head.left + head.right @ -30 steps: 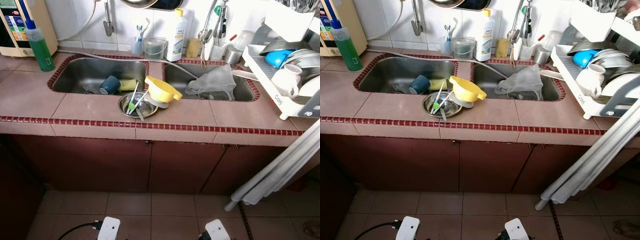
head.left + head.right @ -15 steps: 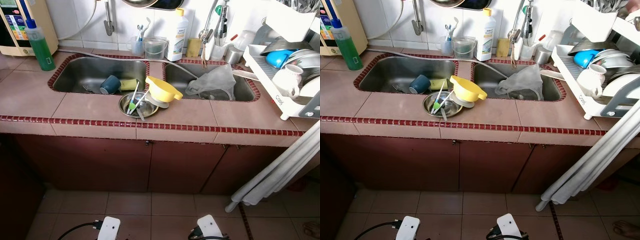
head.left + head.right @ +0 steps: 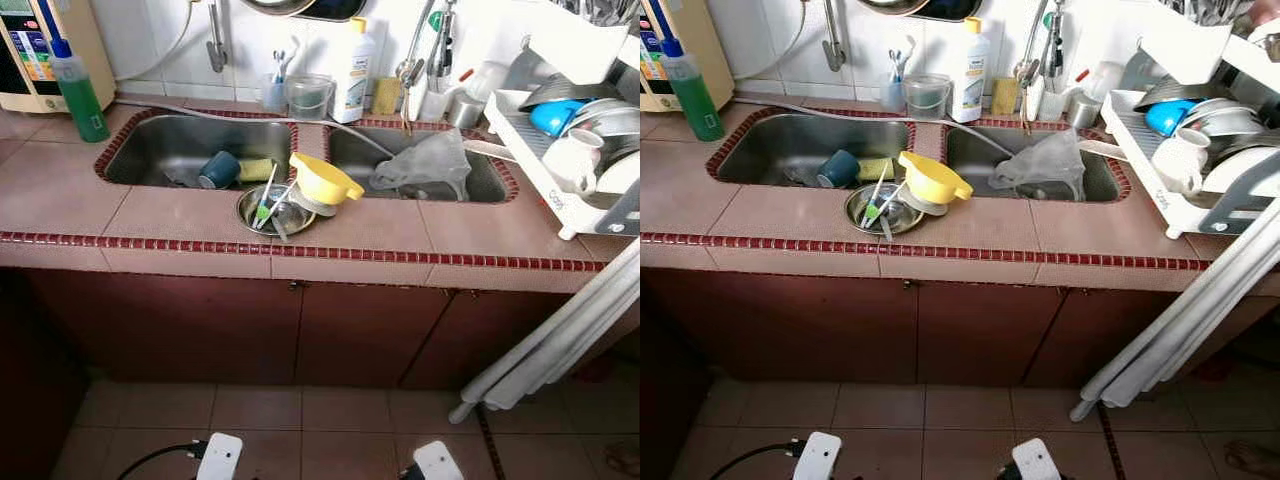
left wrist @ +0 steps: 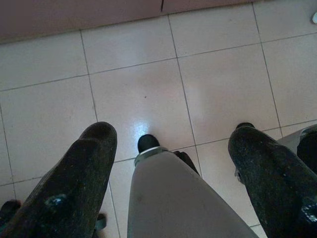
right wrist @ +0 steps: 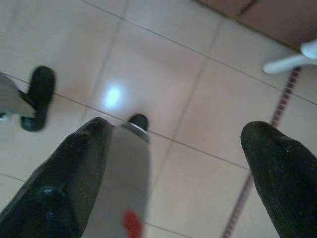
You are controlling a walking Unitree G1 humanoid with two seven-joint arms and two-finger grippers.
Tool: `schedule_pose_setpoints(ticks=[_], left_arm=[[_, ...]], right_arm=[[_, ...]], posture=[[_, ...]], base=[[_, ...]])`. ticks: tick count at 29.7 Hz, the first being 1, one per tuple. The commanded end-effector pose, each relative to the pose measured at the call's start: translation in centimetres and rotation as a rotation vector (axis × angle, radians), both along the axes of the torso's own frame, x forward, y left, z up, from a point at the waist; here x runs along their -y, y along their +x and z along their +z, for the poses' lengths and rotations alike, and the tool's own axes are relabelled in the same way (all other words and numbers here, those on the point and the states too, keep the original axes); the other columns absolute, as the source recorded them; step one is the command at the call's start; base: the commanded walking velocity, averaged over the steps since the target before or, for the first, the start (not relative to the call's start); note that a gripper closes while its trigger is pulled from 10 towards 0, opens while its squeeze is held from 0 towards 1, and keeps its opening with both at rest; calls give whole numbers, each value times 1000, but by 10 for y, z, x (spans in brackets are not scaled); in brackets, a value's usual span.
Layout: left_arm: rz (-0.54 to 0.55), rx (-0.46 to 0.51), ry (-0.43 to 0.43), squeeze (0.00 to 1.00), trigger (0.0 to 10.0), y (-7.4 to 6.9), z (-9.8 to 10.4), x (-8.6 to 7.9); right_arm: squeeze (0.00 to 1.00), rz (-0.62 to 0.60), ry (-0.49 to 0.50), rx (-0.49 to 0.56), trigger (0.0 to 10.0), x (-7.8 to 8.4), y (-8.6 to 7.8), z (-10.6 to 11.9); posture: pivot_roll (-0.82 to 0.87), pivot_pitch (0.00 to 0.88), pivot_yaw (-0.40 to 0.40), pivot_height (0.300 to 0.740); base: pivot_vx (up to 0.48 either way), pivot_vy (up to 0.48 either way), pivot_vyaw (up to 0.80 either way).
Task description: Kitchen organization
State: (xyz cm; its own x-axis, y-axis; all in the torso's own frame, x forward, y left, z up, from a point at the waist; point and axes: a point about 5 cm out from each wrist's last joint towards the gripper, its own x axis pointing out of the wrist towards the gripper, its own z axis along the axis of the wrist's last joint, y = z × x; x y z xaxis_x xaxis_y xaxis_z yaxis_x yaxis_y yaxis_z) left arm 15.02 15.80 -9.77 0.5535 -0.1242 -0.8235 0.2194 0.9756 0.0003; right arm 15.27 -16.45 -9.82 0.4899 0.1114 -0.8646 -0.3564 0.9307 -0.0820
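Note:
Before me is a tiled counter [image 3: 180,215] with a double steel sink. In the left basin [image 3: 160,150] lie a dark blue cup [image 3: 218,169] and a yellow sponge [image 3: 256,169]. On the counter between the basins sits a steel bowl [image 3: 275,213] holding utensils, with a yellow funnel-like scoop [image 3: 324,180] leaning against it. A crumpled clear plastic bag [image 3: 424,165] lies in the right basin. Both arms hang idle over the floor: my left gripper [image 4: 173,139] and my right gripper [image 5: 181,134] are open and hold nothing.
A white dish rack [image 3: 560,150] full of dishes stands at the counter's right end. A white curtain hangs in front of the cabinet below it. A green soap bottle [image 3: 78,92] stands far left, and a white detergent bottle [image 3: 354,72] by the taps. My feet [image 3: 220,458] stand on the tiled floor.
The view has swayed slightly but my feet have not shifted on the floor. Nothing on the counter has moved.

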Motion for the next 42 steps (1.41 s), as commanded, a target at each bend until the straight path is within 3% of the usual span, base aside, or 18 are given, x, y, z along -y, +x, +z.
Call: schedule_pose_setpoints(ticks=[1, 13, 21, 25, 28, 30, 36, 42], left_arm=[[-1, -5, -2, 0, 10000, -2, -1, 1], [-1, -11, -1, 0, 10000, -4, -1, -1], [-2, -11, -3, 0, 10000, -4, -2, 1], [-4, -7, -7, 0, 10000, -4, -1, 4], [-4, -3, -8, 0, 10000, -3, -1, 4], [-5, 2, -10, 0, 10000, -2, -1, 4], [-6, 6, -10, 0, 10000, -1, 0, 3], [-7, 6, -9, 0, 10000, -1, 0, 2]], right_arm=[[0, -8, -17, 6, 10000, 2, 4, 1], [0, -2, -11, 7, 10000, -5, 4, 1], [0, -16, -36, -11, 10000, 20, -8, -1], [0, -17, -40, -14, 10000, 24, -9, -1], [0, -15, -38, -13, 10000, 23, -9, -1], [0, -6, -26, -6, 10000, 10, -5, -1], [0, 4, -11, 4, 10000, -5, 3, 0], [0, 3, -11, 8, 10000, -5, 5, 1]], posture=[[68, 0, -63, 740], [67, 0, -63, 740], [69, 0, -65, 740], [70, 0, -65, 740], [71, 0, -66, 740], [71, 0, -65, 740], [71, 0, -66, 740], [72, 0, -66, 740]], base=[[0, 0, 0], [0, 0, 0], [0, 0, 0], [0, 0, 0], [0, 0, 0], [0, 0, 0], [0, 0, 0], [0, 0, 0]])
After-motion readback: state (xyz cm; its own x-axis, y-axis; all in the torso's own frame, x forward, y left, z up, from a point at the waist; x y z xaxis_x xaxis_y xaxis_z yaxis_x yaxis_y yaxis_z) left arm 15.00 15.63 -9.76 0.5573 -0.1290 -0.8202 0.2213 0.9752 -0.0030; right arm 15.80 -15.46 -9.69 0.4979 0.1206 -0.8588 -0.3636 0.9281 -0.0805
